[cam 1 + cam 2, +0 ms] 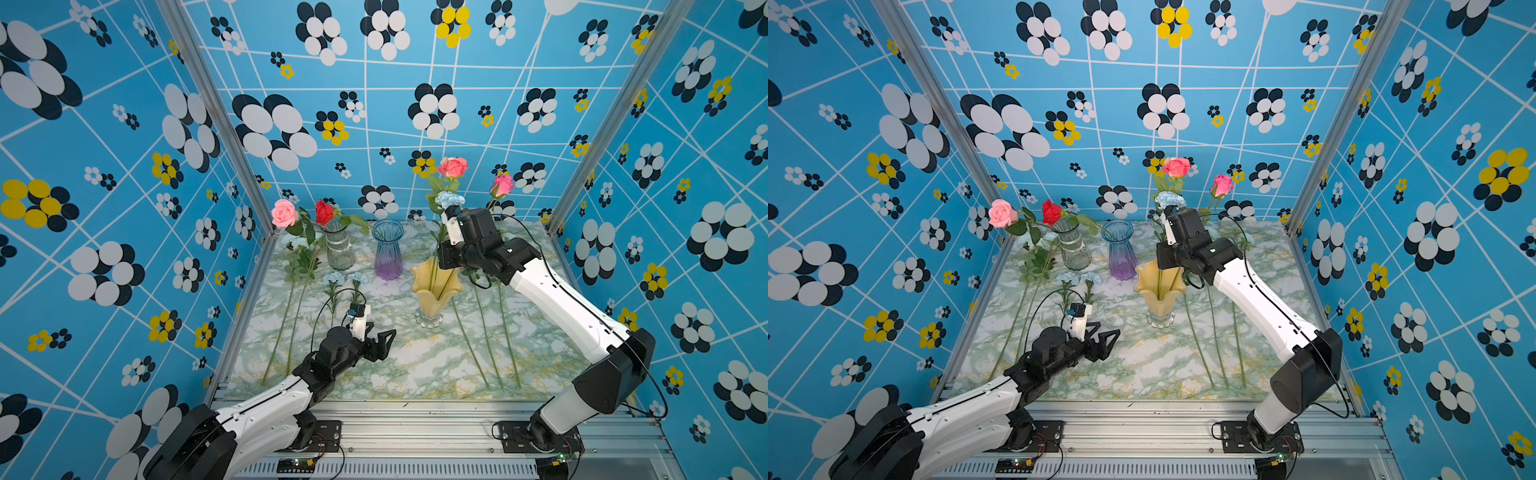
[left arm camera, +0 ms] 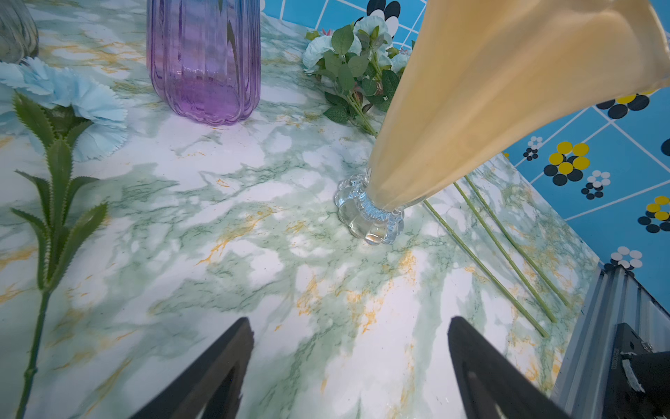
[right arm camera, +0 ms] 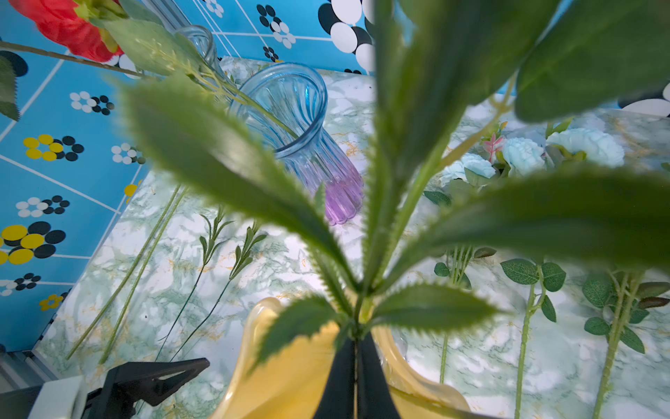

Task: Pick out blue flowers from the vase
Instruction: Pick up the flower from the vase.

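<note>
Right gripper (image 3: 357, 341): clenched on the green stem of the blue carnation (image 1: 449, 199), just above the rim of the yellow vase (image 1: 430, 299); grip set under the serrated leaves, likely so a straight upward pull frees the stem without crushing the bloom.
Left gripper (image 1: 382, 345): spread wide and empty, hovering low over the marble table (image 1: 415, 365) near the yellow vase's foot; probably kept there to stay clear, or to steady the vase if it tips.
Blue carnation: upright, bloom above the right wrist, lower stem down inside the yellow vase; not yet out.
Small blue flowers (image 1: 333, 278): two, laid flat near the purple vase (image 1: 387, 253), stems toward the front; judged already picked out.
Large blue blooms (image 3: 522, 156): lying on the table at its far side, leaves bunched together.
Pink roses (image 1: 453, 166): standing close beside the gripped bloom; lower stems hidden behind the arm; risk of being dragged along.
Clear vase (image 1: 340, 249): pale pink rose (image 1: 284, 213) leaning out, red rose leaning out of the purple vase; not for picking.
Step in hand: lifting out the only blue bloom seen in the yellow vase.
</note>
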`<act>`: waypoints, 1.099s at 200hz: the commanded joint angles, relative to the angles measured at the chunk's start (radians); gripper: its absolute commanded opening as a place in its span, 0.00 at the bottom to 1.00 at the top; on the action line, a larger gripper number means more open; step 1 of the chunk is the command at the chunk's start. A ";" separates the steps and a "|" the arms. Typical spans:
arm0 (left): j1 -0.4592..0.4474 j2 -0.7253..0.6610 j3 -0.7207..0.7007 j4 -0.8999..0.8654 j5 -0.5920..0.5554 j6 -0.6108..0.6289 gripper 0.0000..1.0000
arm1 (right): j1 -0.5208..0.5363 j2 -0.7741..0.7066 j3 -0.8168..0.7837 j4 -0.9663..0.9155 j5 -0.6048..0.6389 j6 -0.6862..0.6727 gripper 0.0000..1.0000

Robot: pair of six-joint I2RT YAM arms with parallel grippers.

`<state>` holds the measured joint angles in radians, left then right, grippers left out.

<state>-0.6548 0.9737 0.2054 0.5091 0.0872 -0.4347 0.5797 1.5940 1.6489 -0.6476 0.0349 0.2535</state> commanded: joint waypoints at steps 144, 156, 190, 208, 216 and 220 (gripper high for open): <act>0.047 -0.086 0.142 -0.201 0.054 -0.004 0.94 | -0.003 -0.145 -0.038 -0.031 0.001 -0.017 0.00; 0.073 -0.112 0.183 -0.269 0.086 -0.005 0.95 | -0.005 -0.156 -0.038 -0.030 0.004 -0.018 0.00; 0.218 -0.175 0.295 -0.439 0.212 -0.049 0.96 | -0.025 -0.163 0.011 -0.038 -0.027 -0.020 0.00; 0.304 -0.173 0.356 -0.491 0.318 -0.074 0.96 | -0.032 -0.165 0.041 -0.042 -0.041 -0.022 0.00; 0.327 -0.167 0.386 -0.514 0.350 -0.077 0.96 | -0.035 -0.166 0.052 -0.041 -0.047 -0.022 0.00; 0.333 -0.166 0.401 -0.525 0.364 -0.078 0.96 | -0.035 -0.167 0.058 -0.042 -0.050 -0.024 0.00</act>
<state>-0.3779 0.8055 0.5255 0.1116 0.2920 -0.4805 0.5549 1.4490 1.6493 -0.6777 0.0158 0.2462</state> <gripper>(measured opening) 0.962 0.049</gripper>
